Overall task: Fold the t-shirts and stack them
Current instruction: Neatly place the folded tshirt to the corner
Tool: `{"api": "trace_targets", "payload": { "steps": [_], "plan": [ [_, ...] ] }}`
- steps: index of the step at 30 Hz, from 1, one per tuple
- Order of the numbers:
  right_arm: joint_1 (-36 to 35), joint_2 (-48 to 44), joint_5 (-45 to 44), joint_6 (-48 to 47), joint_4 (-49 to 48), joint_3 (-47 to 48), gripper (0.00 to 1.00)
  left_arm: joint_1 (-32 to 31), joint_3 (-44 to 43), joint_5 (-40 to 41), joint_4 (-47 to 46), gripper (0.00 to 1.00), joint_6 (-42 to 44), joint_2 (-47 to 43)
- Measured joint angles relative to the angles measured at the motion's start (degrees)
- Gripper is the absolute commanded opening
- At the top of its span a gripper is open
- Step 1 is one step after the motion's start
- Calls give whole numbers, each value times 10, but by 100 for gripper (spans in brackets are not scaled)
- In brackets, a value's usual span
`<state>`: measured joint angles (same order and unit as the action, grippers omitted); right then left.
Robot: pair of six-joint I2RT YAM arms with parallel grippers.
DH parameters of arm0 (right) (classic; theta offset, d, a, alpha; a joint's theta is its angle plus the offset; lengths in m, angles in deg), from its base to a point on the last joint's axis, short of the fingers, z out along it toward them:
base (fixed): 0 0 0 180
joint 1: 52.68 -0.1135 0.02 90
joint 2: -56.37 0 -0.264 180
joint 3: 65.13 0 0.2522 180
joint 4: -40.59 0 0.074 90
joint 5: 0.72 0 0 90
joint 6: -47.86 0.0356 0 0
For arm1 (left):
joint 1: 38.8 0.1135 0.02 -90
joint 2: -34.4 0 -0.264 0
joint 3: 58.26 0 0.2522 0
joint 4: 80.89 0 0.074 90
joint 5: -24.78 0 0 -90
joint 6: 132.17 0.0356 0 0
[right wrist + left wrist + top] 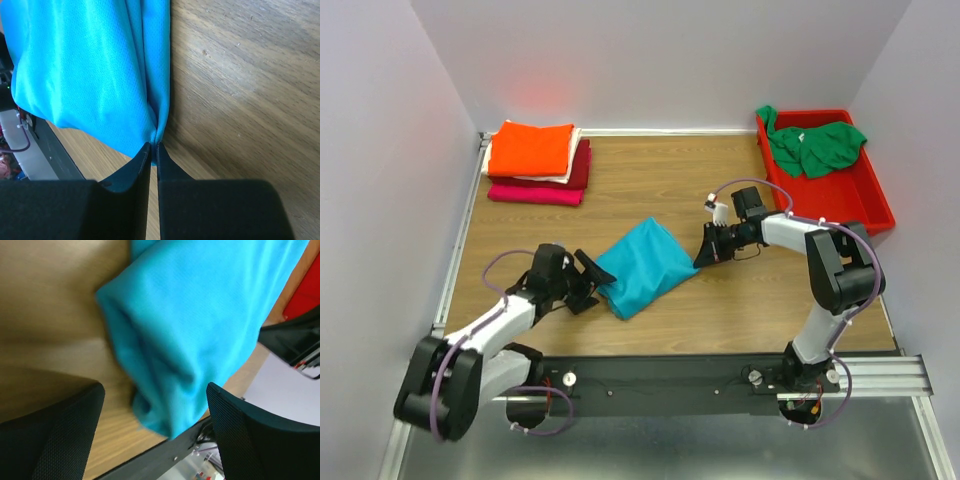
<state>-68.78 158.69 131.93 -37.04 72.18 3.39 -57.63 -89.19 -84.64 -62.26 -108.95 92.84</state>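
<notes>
A teal t-shirt [645,262] lies folded into a narrow bundle on the wooden table, slanting from near left to far right. My left gripper [592,283] stands open at the bundle's near-left end; in the left wrist view its gripper [155,390] straddles the teal t-shirt [200,315] with both fingers apart from it. My right gripper [703,255] is at the bundle's right corner. The right wrist view shows that gripper [154,146] shut on the very tip of the teal t-shirt [85,70]. Folded orange [530,148], dark red [582,170] and magenta [535,194] t-shirts are stacked at the back left.
A red bin [875,200] at the back right holds a crumpled green t-shirt [815,145]. The black mounting rail [720,375] runs along the near table edge. White walls close in the left, back and right sides.
</notes>
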Motion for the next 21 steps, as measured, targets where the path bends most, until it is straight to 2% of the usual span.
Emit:
{"api": "trace_targets", "payload": {
  "steps": [4, 7, 10, 21],
  "plan": [
    [1, 0, 0, 0, -2, 0, 15, -1, -46, 5, -47, 89, 6, 95],
    [1, 0, 0, 0, -2, 0, 15, -1, -61, 6, -83, 82, 9, 137],
    [1, 0, 1, 0, -2, 0, 15, -1, -66, 3, -122, 80, 10, 169],
    [2, 0, 0, 0, -3, 0, 15, -1, -81, -43, -303, 81, 60, 274]
  ]
}}
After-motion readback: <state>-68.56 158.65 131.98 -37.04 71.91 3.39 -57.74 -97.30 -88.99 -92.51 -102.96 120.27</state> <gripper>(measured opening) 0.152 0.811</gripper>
